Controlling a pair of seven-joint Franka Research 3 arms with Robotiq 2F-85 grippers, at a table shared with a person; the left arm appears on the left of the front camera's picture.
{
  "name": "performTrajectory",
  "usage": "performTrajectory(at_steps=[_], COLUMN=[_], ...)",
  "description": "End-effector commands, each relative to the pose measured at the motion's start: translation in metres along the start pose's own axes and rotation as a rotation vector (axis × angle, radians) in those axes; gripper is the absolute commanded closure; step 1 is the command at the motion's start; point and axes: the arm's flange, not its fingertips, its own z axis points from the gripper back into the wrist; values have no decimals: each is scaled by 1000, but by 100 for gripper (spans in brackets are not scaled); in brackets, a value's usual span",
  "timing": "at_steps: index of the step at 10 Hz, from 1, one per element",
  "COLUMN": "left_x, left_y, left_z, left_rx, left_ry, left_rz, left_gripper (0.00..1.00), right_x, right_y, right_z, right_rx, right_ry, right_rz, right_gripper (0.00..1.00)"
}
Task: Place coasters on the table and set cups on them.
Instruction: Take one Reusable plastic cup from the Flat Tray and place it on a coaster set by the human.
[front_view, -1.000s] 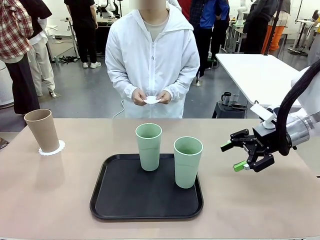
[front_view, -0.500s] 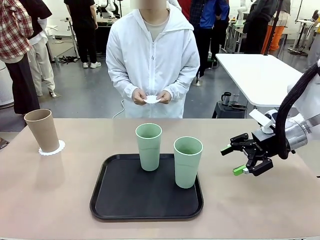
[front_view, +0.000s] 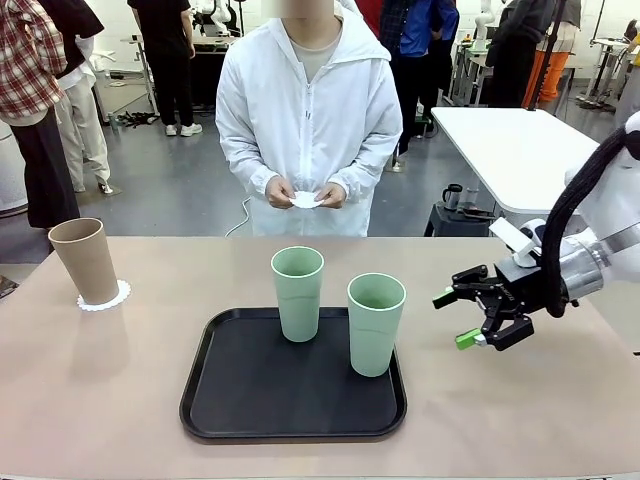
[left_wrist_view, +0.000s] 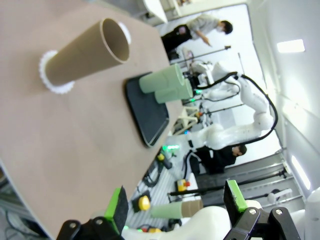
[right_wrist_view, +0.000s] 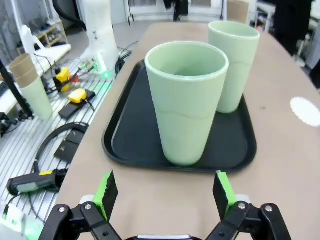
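I get only the rim of the coaster (front_view: 120, 297) under the tan cup (front_view: 86, 258). The person's hand (front_view: 281, 191) covers part of a held white coaster (front_view: 305, 200). Right wrist: near green cup (right_wrist_view: 186, 100) blocks part of the far green cup (right_wrist_view: 235, 60); another coaster (right_wrist_view: 306, 111) is cut by the edge.

Found the worktop (front_view: 100, 400) smooth and matt, beige, with only faint soft shadows on it. Noted the black tray (front_view: 250, 400) as smooth plastic by its look, satin, with a dull sheen along the rim. Took the nearer green cup (front_view: 376, 325), the farther green cup (front_view: 298, 295) and the tan cup (front_view: 85, 262) for matt plastic, smooth-walled. Saw thin white paper, lacy-edged, in the coaster (front_view: 118, 296) under the tan cup. Made out matt black casing and matt green pads on the fingers (front_view: 466, 339) of the right gripper (front_view: 452, 319).
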Motion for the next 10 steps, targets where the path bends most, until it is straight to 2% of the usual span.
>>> performTrajectory(at_steps=[1,5,10], left_x=[-1,-1,-1], left_y=[0,0,0], left_z=[1,1,1], left_rx=[4,4,4], left_ry=[-3,-3,-3], left_rz=[4,4,4], left_gripper=[0,0,0], right_x=[2,-6,-9], right_y=[-13,-35,-41], right_z=[-23,-42,-66], right_rx=[21,4,47], right_ry=[-116,-214,-221], right_rz=[74,67,48], right_gripper=[0,0,0])
